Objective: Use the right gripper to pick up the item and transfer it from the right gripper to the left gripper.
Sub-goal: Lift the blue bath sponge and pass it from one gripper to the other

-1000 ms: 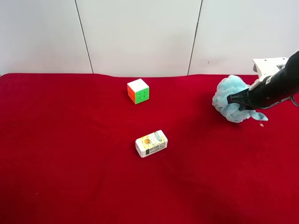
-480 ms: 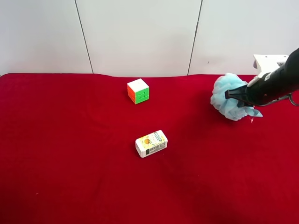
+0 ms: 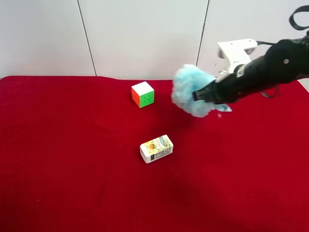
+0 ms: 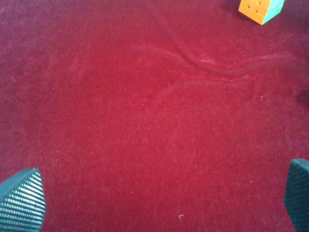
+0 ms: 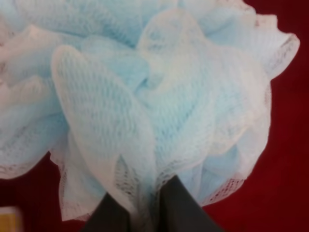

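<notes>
The light-blue mesh bath pouf [image 3: 192,89] hangs in the air above the red cloth, right of the puzzle cube. My right gripper [image 3: 202,96], on the thick black arm with the white bracket [image 3: 235,50], is shut on it. In the right wrist view the pouf [image 5: 145,92] fills the frame and the two black fingertips [image 5: 181,212] pinch its mesh. My left gripper [image 4: 154,198] is open and empty over bare red cloth, its two ribbed pads [image 4: 21,200] far apart. The left arm does not show in the exterior high view.
A multicoloured puzzle cube [image 3: 143,94] sits on the red cloth [image 3: 72,159] at the back centre; it also shows in the left wrist view [image 4: 260,7]. A small white printed carton [image 3: 156,148] lies in the middle. A white panelled wall stands behind the table.
The right arm has lifted the pouf and carried it leftward in the exterior high view, from the table's right edge towards the centre, close to the puzzle cube. The cube and carton have not moved.
</notes>
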